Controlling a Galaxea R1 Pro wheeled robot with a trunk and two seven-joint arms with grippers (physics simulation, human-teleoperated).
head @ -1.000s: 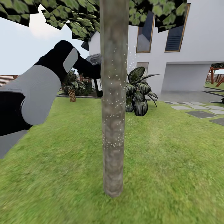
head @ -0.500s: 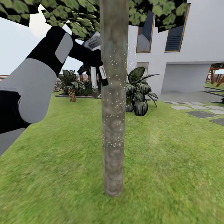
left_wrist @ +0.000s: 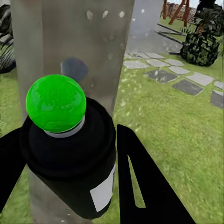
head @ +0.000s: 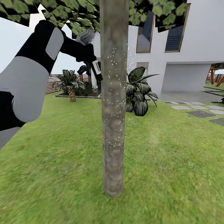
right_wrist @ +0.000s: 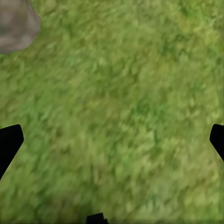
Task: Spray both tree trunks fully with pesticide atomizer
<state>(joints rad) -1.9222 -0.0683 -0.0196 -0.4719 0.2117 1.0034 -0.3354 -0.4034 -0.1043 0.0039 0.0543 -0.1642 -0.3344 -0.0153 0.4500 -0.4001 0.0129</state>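
The atomizer (head: 97, 69) at upper centre-left carries a white label, its writing unreadable. The left gripper (left_wrist: 65, 172), arm raised from the left edge, clamps it just beside the speckled trunk (head: 114, 102). The right gripper's fingertips (right_wrist: 9, 142) are spread above open lawn (head: 174, 155).

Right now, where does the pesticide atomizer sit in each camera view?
Head view: pesticide atomizer upper left of centre, beside the tree trunk.
Left wrist view: atomizer close up, between the left gripper fingers.
Right wrist view: grass, no atomizer.
Shared landmark: the tree trunk.
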